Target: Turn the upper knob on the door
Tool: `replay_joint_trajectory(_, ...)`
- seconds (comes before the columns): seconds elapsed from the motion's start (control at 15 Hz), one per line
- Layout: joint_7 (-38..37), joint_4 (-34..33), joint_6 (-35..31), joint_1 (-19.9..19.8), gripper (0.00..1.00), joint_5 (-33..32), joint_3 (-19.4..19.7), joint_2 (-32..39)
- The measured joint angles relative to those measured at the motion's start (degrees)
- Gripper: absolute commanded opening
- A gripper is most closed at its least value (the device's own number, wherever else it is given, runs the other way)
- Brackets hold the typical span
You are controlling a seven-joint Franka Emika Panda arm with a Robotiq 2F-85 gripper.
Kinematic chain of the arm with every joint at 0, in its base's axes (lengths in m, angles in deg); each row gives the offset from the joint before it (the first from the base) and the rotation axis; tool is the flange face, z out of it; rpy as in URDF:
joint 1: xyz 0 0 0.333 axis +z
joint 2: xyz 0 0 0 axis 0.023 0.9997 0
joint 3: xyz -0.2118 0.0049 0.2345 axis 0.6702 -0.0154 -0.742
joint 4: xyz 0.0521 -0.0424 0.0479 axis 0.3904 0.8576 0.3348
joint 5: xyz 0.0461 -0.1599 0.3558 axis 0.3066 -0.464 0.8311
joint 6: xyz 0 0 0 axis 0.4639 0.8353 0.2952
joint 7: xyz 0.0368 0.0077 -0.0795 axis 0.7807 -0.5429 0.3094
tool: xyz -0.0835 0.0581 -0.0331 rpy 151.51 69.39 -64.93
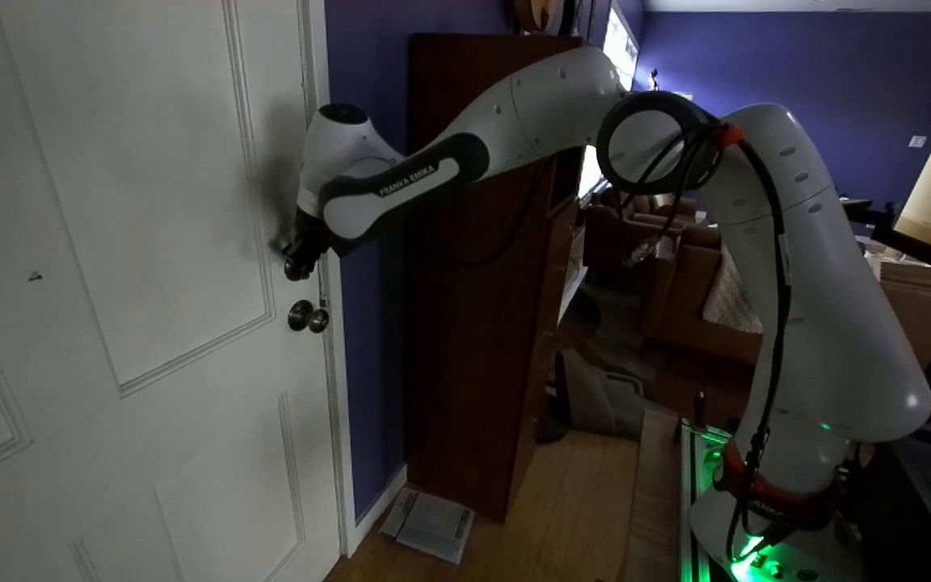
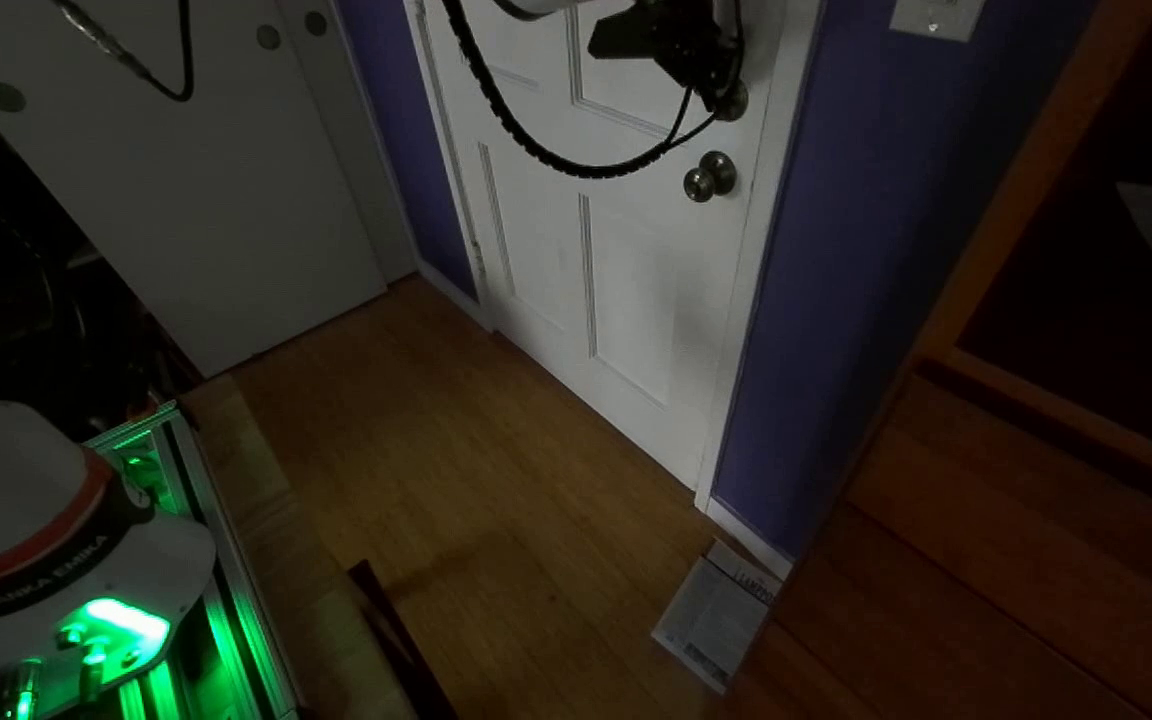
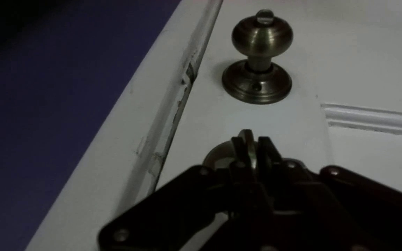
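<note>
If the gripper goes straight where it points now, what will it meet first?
Probably the round plate of the upper knob, whose flat tab stands between the fingers; the door is behind. The gap is unclear.

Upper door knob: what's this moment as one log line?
tool: fingers astride upper knob | grip, turning: unclear | lower knob: untouched

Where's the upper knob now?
In the wrist view, the upper knob is on the door, just right of centre, between the fingertips of the gripper, shown below the round doorknob.
</note>
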Motion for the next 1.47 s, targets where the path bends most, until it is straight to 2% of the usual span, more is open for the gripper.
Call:
replay_joint_trajectory(0.27,10.38,0.0,-0.29,-5.56,0.03,17.08,-4.22,0.04)
replay_joint_trajectory(0.6,19.7,0.03,2.41,-12.18,0.03,34.11,-9.43,0.49)
replay_joint_trajectory(0.87,24.8,0.21,10.94,-16.51,0.03,44.18,-11.2,0.52)
replay_joint_trajectory(1.13,25.75,0.3,15.32,-18.39,0.05,48.65,-10.56,0.52)
replay_joint_trajectory(1.2,25.75,0.37,15.36,-18.32,0.29,48.67,-10.26,0.46)
replay_joint_trajectory(1.27,25.75,0.48,15.36,-18.06,0.34,48.6,-10.01,0.29)
replay_joint_trajectory(1.33,25.78,0.76,15.36,-17.6,0.34,48.29,-9.82,-0.11)
replay_joint_trajectory(1.47,25.65,2.03,15.29,-15.95,0.48,46.84,-9.21,-1.83)
